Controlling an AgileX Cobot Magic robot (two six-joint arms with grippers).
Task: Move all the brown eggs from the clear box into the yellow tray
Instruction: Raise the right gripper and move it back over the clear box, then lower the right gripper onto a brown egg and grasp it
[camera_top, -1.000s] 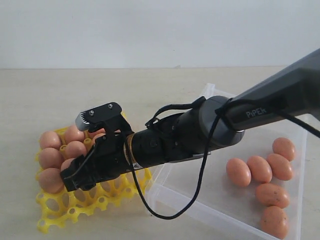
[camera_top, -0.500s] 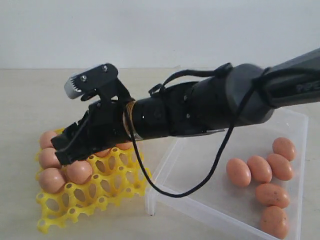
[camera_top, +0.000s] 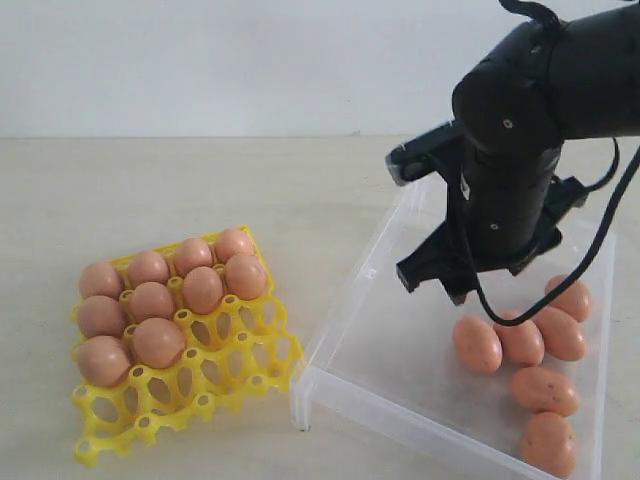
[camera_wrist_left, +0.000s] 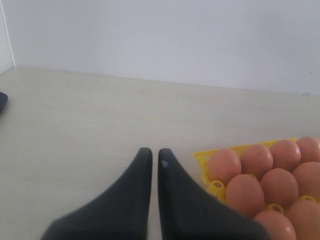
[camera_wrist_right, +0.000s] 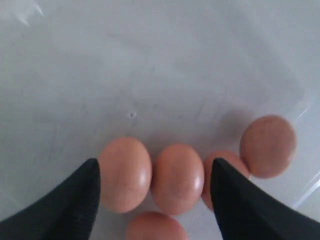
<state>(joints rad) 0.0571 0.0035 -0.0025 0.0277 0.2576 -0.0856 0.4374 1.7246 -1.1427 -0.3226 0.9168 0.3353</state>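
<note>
Several brown eggs (camera_top: 158, 342) sit in the far-left cups of the yellow tray (camera_top: 200, 385). More brown eggs (camera_top: 477, 343) lie loose at the right end of the clear box (camera_top: 345, 300). My right arm (camera_top: 505, 190) hangs over that box, pointing down. In the right wrist view my right gripper (camera_wrist_right: 154, 164) is open above the eggs, holding nothing. Two eggs (camera_wrist_right: 125, 173) lie side by side under the gap between its fingers. My left gripper (camera_wrist_left: 151, 156) is shut and empty over the bare table, beside the tray (camera_wrist_left: 201, 156); the exterior view does not show it.
The tray's near cups (camera_top: 150, 420) hold nothing. The tan table (camera_top: 200, 190) runs back to a white wall. The box's left half (camera_top: 390, 345) has no eggs on it. Its near rim (camera_top: 400, 420) stands close to the tray.
My right arm has swung away from above the yellow tray to the right and now hangs over the clear box. The eggs in the tray are uncovered.
</note>
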